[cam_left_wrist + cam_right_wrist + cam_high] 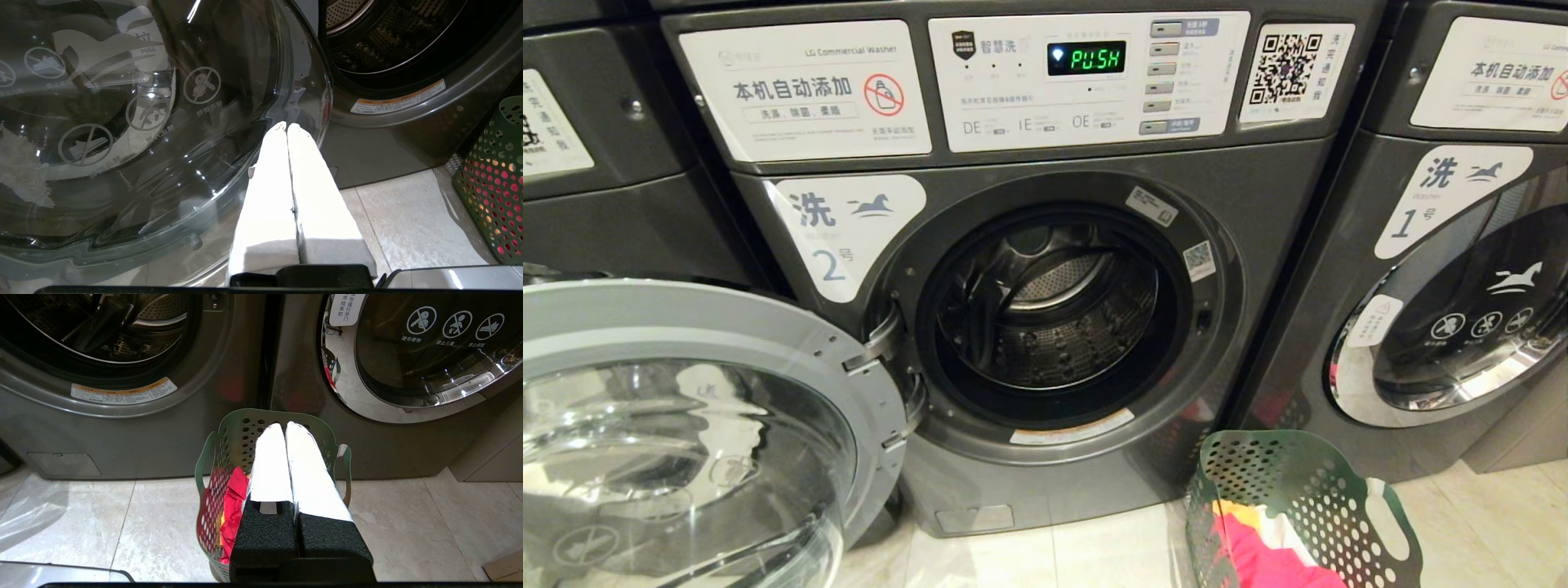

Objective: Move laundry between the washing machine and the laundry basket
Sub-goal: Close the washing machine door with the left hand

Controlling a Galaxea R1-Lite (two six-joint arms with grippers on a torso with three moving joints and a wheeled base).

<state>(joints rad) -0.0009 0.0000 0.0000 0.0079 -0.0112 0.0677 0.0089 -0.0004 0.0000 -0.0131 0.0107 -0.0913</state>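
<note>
Our right hand (285,425), fingers together, hovers over the laundry basket (212,449); red-pink garment (235,498) at seven o'clock.

Head view faces the washing machine (1045,327) closely; both wrist views share its drum opening.

You see a pale tile floor (1094,555). On it stand two grey washers (1045,457) and a green basket (1307,490).

The dark grey washing machine (1029,269) stands door open, drum empty; beside it the green laundry basket (1327,498) holds red-pink and orange laundry (1262,555).
</note>
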